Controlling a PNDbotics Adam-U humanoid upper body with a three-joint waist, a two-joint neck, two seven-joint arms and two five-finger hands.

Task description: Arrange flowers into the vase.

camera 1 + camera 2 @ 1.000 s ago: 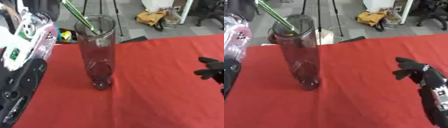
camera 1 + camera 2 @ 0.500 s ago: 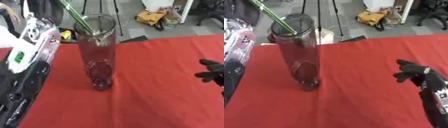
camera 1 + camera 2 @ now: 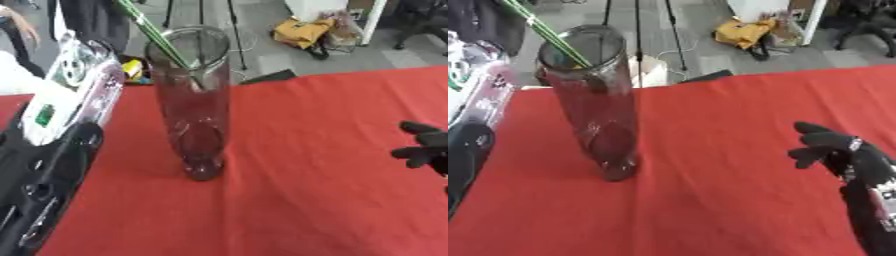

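A tall clear glass vase (image 3: 197,115) stands upright on the red tablecloth (image 3: 306,190), left of centre. Thin green flower stems (image 3: 153,30) slant down from the top left into its mouth; their blooms are out of the picture. My left arm (image 3: 61,110), black with a white and silver cover, rises along the left edge close beside the vase, and its hand is partly in view at the top left. My right hand (image 3: 837,150) hovers over the cloth at the right, well apart from the vase, with relaxed, slightly bent fingers holding nothing.
The table's far edge runs just behind the vase. Beyond it on the grey floor are a yellow bag (image 3: 302,32), tripod legs (image 3: 636,30) and a chair base at the top right. The red cloth stretches between the vase and my right hand.
My left arm has shifted slightly towards the vase. The stems stay in the vase mouth, and the vase and my right hand have hardly moved.
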